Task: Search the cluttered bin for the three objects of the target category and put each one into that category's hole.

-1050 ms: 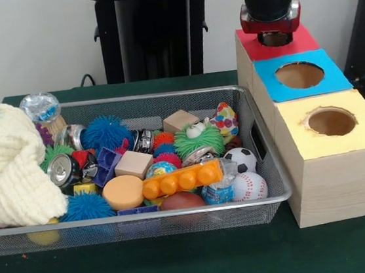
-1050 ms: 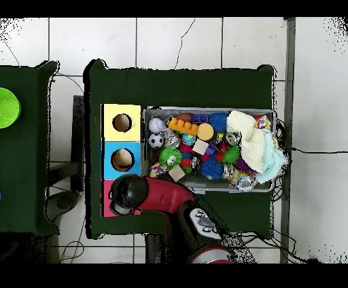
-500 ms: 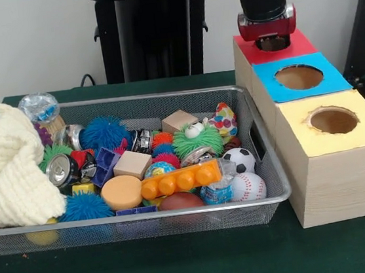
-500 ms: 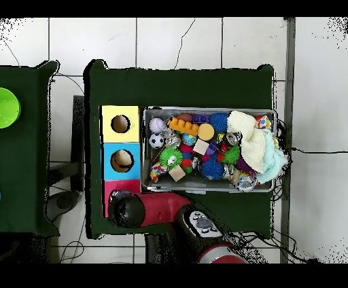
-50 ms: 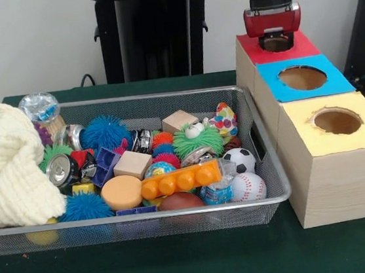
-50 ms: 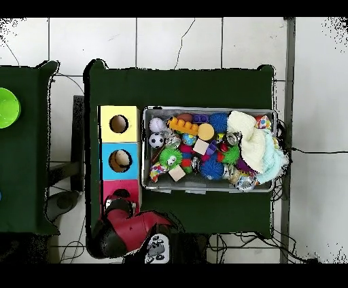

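My gripper (image 5: 275,31) hangs over the back of the red-topped box (image 5: 297,47), just above its hole (image 5: 277,42), and nothing shows under it. In the overhead view the arm's head (image 6: 111,234) lies below the red box (image 6: 121,193), whose hole is covered by the gripper. The wire bin (image 5: 145,214) holds a soccer ball (image 5: 240,159), a baseball (image 5: 249,185), two wooden blocks (image 5: 133,164), an orange toy brick (image 5: 182,179), a crushed can (image 5: 63,168) and blue spiky balls (image 5: 104,132). A blue-topped box (image 5: 303,76) and a yellow-topped box (image 5: 336,121) each have a round hole.
A cream knitted cloth (image 5: 11,166) drapes over the bin's left end. The three boxes stand in a row against the bin's right side. Something tan lies inside the blue box's hole (image 6: 122,160). A second green table with a green bowl (image 6: 7,107) is at the overhead view's left.
The arm has turned, its gripper still over the red box's hole. In the overhead view it slid toward the bottom edge, uncovering more of the red box.
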Robot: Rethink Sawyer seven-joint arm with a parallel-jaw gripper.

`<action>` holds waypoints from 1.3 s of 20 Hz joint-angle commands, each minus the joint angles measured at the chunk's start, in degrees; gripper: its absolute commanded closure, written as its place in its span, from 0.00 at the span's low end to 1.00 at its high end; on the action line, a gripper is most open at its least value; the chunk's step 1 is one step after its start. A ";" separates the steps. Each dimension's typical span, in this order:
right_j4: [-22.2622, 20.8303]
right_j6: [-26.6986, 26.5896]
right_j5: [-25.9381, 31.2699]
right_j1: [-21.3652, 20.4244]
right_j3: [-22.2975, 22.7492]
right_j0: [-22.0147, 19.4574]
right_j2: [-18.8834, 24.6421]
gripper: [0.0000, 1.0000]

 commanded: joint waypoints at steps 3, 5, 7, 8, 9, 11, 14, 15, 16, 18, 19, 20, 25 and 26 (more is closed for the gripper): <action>-11.68 -5.99 3.07 9.38 -12.78 -11.66 -2.72 0.00; -12.89 -5.54 5.62 8.34 -12.10 -14.81 0.55 0.00; -14.09 -5.39 8.50 6.78 -10.55 -19.69 5.79 0.00; -14.67 -5.34 9.32 6.13 -9.80 -21.93 8.15 0.00; -15.26 -5.30 10.13 5.48 -9.06 -24.16 10.50 0.00; -15.74 -5.90 11.86 4.03 -8.31 -25.81 12.24 0.00; -17.14 -6.89 13.74 2.83 -9.87 -20.69 7.03 0.00; -17.67 -6.21 13.63 3.01 -10.75 -18.76 5.02 0.00; -17.84 -5.77 13.62 3.12 -10.94 -17.82 4.16 0.00; -17.81 -5.21 14.22 2.45 -10.65 -16.98 3.52 0.00; -17.64 -5.55 15.17 1.74 -10.11 -17.65 4.39 0.00; -17.58 -6.12 16.36 1.33 -9.78 -18.30 5.29 0.00; -16.92 -4.93 16.43 2.56 -10.14 -17.62 4.52 1.00; -16.81 -4.84 16.55 2.59 -10.16 -17.53 4.41 1.00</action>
